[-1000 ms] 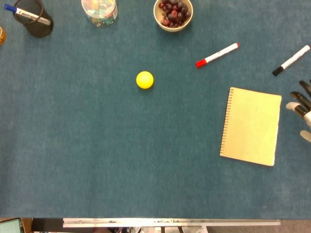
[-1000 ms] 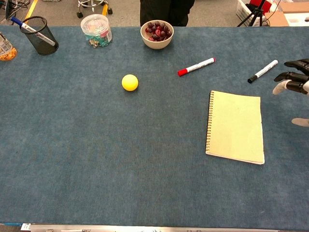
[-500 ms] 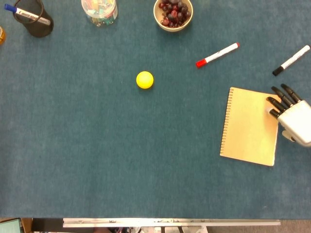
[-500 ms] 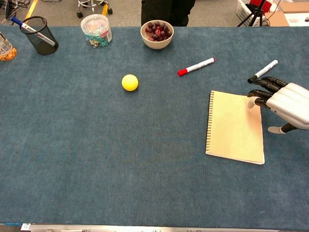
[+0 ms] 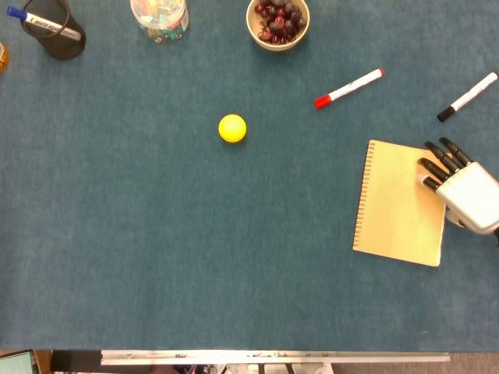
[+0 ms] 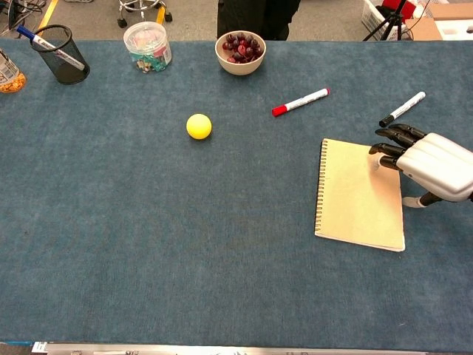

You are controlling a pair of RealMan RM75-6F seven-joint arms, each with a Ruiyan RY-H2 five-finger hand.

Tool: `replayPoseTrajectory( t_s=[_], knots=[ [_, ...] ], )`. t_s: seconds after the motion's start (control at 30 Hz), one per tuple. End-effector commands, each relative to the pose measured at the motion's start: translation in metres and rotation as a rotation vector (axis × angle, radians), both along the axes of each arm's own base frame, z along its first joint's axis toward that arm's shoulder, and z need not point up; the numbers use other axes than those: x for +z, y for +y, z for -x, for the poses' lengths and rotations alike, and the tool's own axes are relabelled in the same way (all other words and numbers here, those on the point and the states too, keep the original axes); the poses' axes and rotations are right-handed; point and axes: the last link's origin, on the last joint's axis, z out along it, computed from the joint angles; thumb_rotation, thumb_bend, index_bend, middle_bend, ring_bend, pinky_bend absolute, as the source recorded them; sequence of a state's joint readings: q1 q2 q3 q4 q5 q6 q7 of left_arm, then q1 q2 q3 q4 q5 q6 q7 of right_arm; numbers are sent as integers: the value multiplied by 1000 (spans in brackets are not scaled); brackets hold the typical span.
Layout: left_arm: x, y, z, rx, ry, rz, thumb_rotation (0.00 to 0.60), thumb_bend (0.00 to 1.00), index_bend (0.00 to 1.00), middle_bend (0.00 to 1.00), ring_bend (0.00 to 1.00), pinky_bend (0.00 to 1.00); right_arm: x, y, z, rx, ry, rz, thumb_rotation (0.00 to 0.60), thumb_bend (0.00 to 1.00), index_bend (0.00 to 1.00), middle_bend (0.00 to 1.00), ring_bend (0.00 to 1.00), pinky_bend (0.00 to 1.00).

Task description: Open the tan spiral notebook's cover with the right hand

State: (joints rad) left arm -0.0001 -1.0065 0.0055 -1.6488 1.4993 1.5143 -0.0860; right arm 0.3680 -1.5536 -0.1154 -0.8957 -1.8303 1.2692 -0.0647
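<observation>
While lying closed and flat, tan spiral notebook, right robot hand empty, fingers spread over its edge

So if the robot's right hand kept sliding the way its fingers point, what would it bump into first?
The right hand points up and leftward, its fingers already over the tan notebook. Past its top edge looks like bare table; the red marker is the likeliest next hit, though height is unclear.

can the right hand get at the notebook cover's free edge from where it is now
Probably yes. The right hand is already over the far right corner of the tan spiral notebook, on the side opposite the spiral binding, and nothing lies on the cover. The black marker sits apart, farther back.
</observation>
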Motion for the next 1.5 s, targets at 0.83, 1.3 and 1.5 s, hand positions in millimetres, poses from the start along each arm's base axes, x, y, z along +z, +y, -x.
replayPoseTrajectory(
  t_s=[0.83,1.3,1.5],
  knots=[
    [2,-1,0,3,5,-4,600,484,130,71,19,27,-6,-8,-14,38,-84,-22,600,245,386,276,90,90],
    [6,-2,-2,-1,-2,-8,600,483,130,71,18,27,-8,-18,-27,83,-184,10,600,372,492,339,158,99],
    [9,-2,-1,2,-1,-13,600,484,130,71,19,27,-13,-24,-34,94,-208,14,600,389,502,341,166,104]
  ],
)
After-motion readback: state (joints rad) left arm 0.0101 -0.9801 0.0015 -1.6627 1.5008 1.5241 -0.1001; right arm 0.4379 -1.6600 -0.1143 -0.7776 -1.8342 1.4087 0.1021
